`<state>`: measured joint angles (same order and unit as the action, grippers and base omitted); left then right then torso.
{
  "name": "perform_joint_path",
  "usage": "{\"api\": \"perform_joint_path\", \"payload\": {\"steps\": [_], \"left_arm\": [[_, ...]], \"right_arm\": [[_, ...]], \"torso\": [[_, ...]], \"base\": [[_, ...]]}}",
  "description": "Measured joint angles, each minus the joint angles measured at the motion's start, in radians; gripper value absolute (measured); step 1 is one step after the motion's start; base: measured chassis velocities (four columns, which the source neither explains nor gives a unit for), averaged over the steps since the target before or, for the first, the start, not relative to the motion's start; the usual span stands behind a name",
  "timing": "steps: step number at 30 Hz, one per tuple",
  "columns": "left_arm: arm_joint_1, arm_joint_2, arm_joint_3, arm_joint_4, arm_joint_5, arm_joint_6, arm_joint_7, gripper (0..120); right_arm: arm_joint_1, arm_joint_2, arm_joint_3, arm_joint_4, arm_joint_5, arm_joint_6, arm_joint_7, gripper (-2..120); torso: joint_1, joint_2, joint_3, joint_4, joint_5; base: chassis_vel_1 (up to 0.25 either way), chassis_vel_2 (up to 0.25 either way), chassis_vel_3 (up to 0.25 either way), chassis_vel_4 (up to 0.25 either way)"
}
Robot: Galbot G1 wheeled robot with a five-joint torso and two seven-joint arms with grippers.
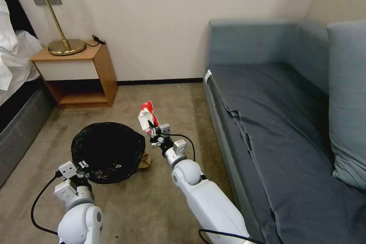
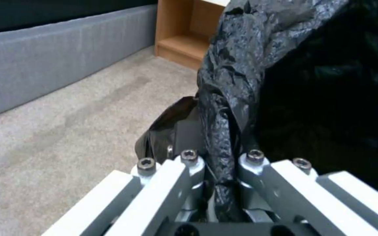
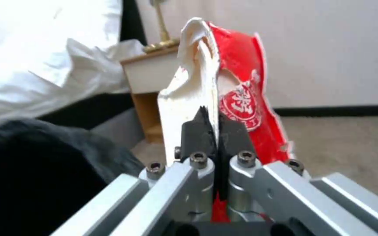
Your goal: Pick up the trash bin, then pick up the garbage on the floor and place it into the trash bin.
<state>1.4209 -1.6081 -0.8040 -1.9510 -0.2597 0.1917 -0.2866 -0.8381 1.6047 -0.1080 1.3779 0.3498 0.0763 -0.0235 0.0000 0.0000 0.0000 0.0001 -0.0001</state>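
Note:
The trash bin shows as a round mouth lined with a crinkled black bag, held up off the carpet at lower left. My left gripper is shut on its near rim; in the left wrist view the black bag is pinched between the fingers. My right gripper is shut on a red-and-white packet of garbage, held just right of the bin's rim. The right wrist view has the packet standing up from the shut pads. A tan paper bag peeks out from under the bin's right edge.
A blue-grey sofa fills the right side. A wooden nightstand with a brass lamp stands at the back left by the bed. Open carpet lies between my arms.

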Motion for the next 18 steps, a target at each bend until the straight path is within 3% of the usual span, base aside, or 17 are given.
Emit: {"api": "perform_joint_path", "payload": {"steps": [18], "left_arm": [[-0.012,0.0,0.006,0.009,0.008,0.0,0.0,4]], "right_arm": [[-0.032,-0.034,-0.115,0.146,-0.021,-0.019,0.007,0]], "torso": [[0.0,0.0,0.0,-0.0001,0.0001]], "base": [[0.0,0.0,0.0,0.0]]}}
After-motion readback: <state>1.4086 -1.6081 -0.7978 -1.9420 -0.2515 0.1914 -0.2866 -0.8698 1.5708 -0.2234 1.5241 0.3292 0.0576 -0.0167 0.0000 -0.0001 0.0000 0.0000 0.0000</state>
